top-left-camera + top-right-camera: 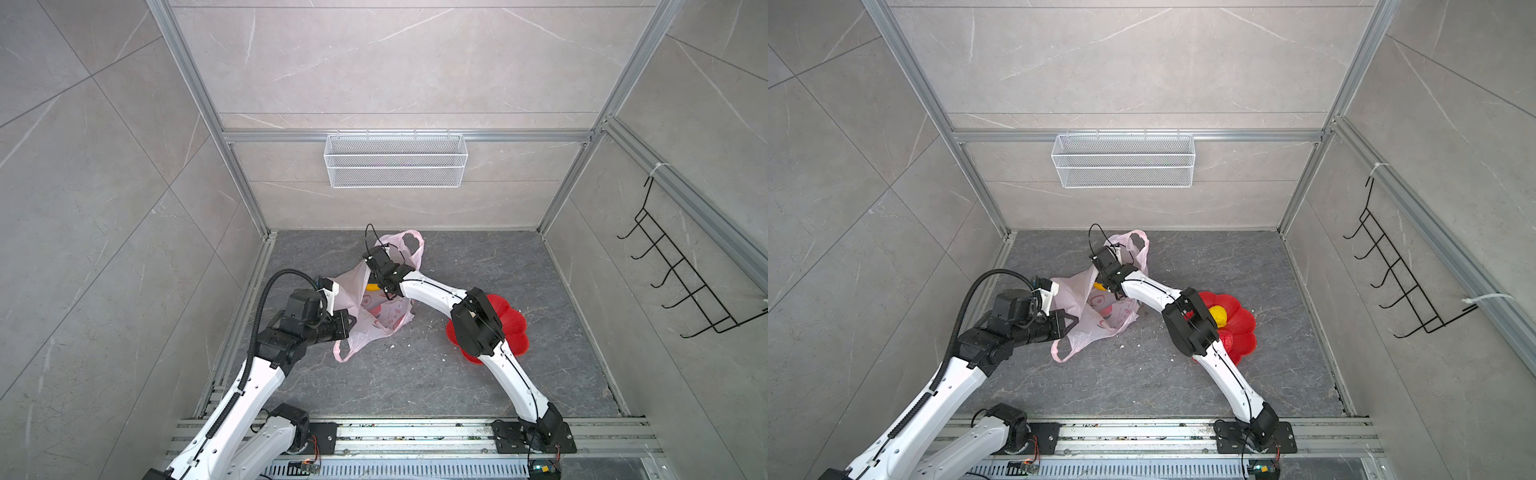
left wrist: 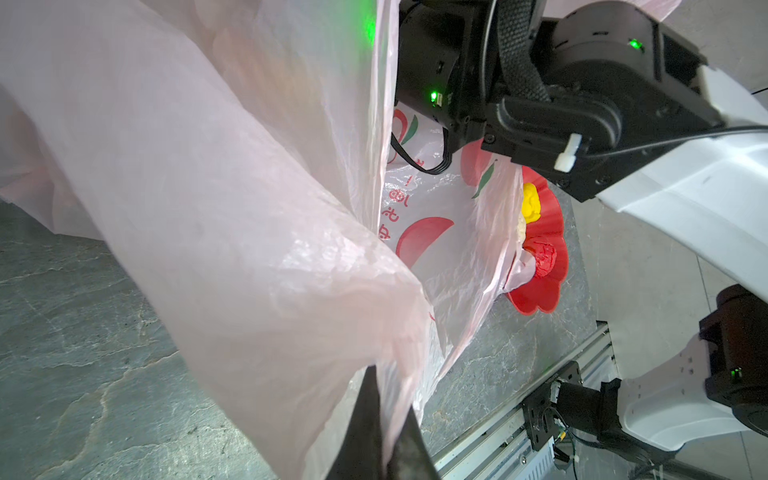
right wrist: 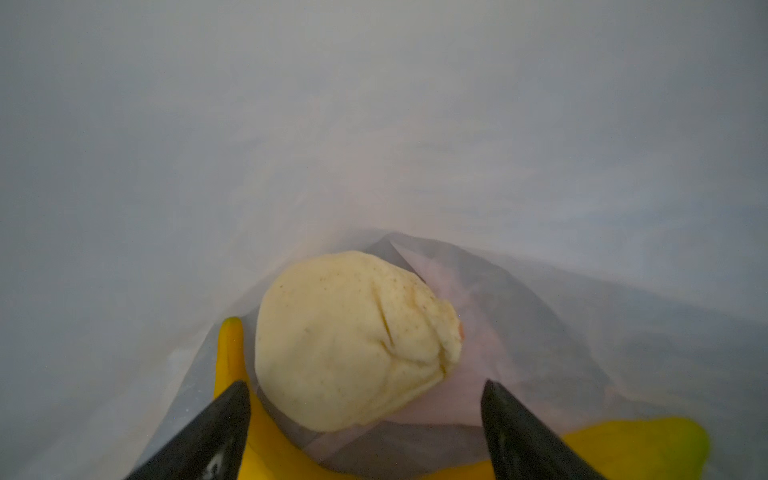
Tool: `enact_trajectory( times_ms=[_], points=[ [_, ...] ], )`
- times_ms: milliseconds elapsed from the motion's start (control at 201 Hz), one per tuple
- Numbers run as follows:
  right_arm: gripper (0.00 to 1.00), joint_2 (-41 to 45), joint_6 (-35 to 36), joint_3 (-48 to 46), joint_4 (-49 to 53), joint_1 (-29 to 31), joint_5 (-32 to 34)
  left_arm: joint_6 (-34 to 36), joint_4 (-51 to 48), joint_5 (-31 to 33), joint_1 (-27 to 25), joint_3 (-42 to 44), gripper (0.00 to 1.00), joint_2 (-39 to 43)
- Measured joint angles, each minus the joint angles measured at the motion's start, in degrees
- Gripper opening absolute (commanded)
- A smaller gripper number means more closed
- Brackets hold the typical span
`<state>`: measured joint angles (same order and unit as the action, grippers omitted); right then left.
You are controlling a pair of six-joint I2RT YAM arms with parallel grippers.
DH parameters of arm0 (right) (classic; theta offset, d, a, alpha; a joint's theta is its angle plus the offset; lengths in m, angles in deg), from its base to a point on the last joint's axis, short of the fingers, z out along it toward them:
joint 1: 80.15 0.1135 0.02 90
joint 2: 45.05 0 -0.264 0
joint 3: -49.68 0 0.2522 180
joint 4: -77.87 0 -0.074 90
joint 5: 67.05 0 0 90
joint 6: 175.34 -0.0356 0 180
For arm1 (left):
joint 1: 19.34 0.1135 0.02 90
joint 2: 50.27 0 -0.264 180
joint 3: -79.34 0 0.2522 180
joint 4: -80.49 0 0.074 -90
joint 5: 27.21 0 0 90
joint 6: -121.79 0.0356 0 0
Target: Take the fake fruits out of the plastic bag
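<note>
**Fake fruits (image 3: 353,332) dead ahead of your right gripper (image 3: 365,383), inside the plastic bag (image 1: 353,293)**

Your right gripper is down in the bag, jaws spread wide, nothing between them. The beige lump (image 3: 332,357) sits at its 12 o'clock, just past the fingertips and within the width of the gap. The banana (image 3: 230,353) is the tricky one. Its long axis runs 9 to 3 across your reach, curving under the lump and passing beneath both fingers. To my eye, closing now would squeeze it end to end rather than across. Lump first looks the cleaner call. Whether the fingers touch the banana, I cannot tell.

Your left gripper (image 2: 386,419) is clamped tight on the bag's film, at the bag's 8 o'clock side in both top views, apparently propping the mouth up. It is the farther hand from the fruit.

In a top view the bag lies just off floor centre at 10 o'clock. The red dish (image 1: 1241,328) at the bag's 3 o'clock carries a yellow knobbly piece (image 1: 1219,313) and a red bumpy ball (image 1: 1227,338).

Now the blind spots. In both top views your right fingers vanish into the bag, and only a yellow patch (image 1: 372,286) shows at the mouth. No green ball shows anywhere. Beyond the lump the right wrist view is blurred film, so the bag's depth is unreadable.
</note>
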<state>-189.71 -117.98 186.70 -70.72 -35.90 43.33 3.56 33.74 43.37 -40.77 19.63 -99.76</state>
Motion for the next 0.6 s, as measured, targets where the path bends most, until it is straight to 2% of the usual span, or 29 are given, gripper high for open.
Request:
enact_trajectory(
  times_ms=[274, 602],
  points=[
    [0.89, -2.75, 2.93, 4.39, -0.31, 0.02, -2.67, 0.33, -0.2, -1.84, 0.0, 0.0, 0.0, 0.98],
    [0.87, -9.44, 4.37, 16.28, 4.46, -0.11, -4.85, 0.81, -0.17, -3.3, 0.0, 0.0, 0.0, 0.94]
  ],
)
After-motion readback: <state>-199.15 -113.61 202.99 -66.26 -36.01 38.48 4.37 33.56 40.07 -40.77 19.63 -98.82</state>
